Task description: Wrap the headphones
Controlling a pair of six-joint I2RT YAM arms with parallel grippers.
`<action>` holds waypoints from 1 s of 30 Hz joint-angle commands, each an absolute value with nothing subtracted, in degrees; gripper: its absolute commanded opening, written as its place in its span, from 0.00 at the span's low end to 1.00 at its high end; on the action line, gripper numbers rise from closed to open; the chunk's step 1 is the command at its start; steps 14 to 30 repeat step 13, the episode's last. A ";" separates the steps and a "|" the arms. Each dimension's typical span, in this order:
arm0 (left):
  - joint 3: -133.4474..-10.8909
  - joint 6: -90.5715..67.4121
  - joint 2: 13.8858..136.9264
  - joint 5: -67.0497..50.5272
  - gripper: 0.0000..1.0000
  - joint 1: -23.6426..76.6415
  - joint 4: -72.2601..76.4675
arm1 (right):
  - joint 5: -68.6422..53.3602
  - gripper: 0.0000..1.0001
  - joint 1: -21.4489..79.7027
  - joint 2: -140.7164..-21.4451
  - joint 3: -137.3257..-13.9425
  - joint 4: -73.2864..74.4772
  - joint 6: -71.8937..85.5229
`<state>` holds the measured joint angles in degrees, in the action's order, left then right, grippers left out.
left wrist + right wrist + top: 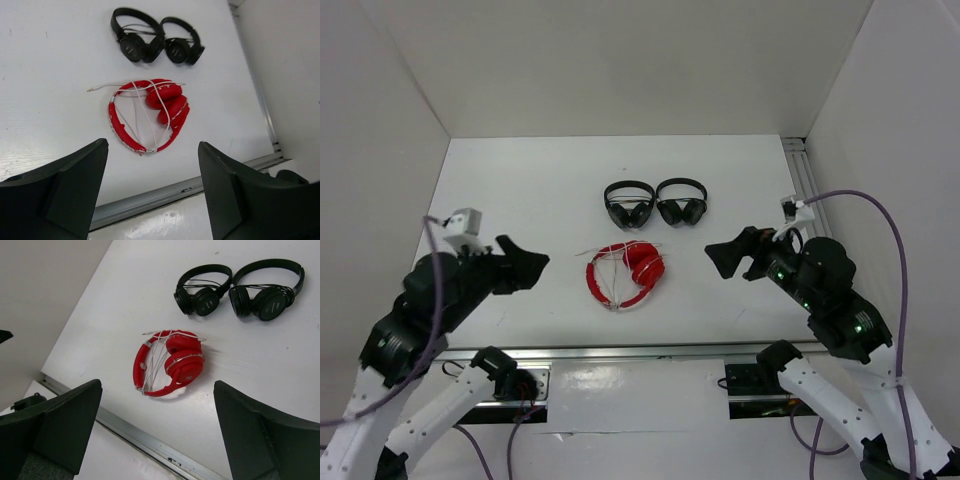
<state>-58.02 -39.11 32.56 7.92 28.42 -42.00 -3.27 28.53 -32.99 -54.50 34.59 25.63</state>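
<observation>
Headphones (625, 275): centre, between both grippers, nearer than black headphones (655, 204).
Left gripper (533, 267): jaws wide, empty.
Right gripper (715, 261): jaws wide, empty.

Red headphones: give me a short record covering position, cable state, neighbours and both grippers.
item: red headphones, lying flat mid-table
cable: white cable looped across headband and cups, one end trailing loose
neighbours: two black headphones behind, not touching the red pair
left: left gripper open, holding nothing
right: right gripper open, holding nothing
</observation>
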 commanded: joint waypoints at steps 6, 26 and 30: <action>-63.46 -33.49 16.54 7.03 1.00 28.56 -62.13 | -3.70 1.00 28.92 -24.71 -62.22 48.77 24.43; -63.62 -34.54 10.11 7.56 1.00 29.09 -65.57 | -1.23 1.00 28.92 -21.01 -61.70 53.35 24.43; -63.62 -34.54 10.11 7.56 1.00 29.09 -65.57 | -1.23 1.00 28.92 -21.01 -61.70 53.35 24.43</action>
